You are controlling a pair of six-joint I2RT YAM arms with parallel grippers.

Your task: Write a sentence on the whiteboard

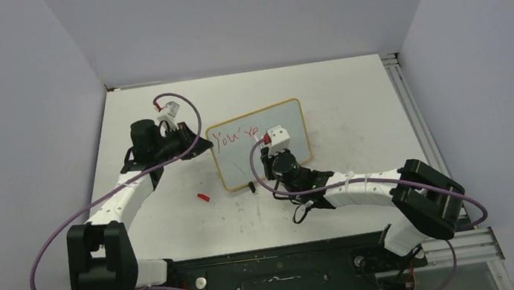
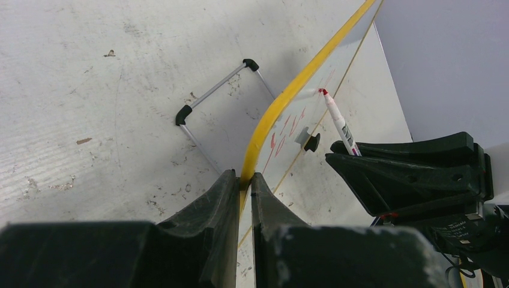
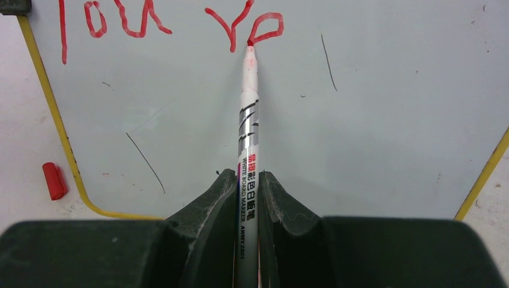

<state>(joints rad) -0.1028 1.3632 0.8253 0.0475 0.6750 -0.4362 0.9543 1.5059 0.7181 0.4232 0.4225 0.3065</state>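
Pinched tight between the right gripper's [image 3: 246, 195] fingers, a white marker [image 3: 248, 120] presses its red tip to the whiteboard [image 3: 372, 120], at the last letter of the partly written red sentence [image 1: 233, 136]. The left gripper [image 2: 243, 180] clamps the board's left frame edge. The board stands at the middle of the bench [image 1: 351, 87], and a red cap [image 3: 54, 180] lies just off its near-left corner.

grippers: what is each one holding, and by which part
The right gripper clamps the marker by its barrel, well behind the red tip. The left gripper pinches the whiteboard by its yellow frame edge.
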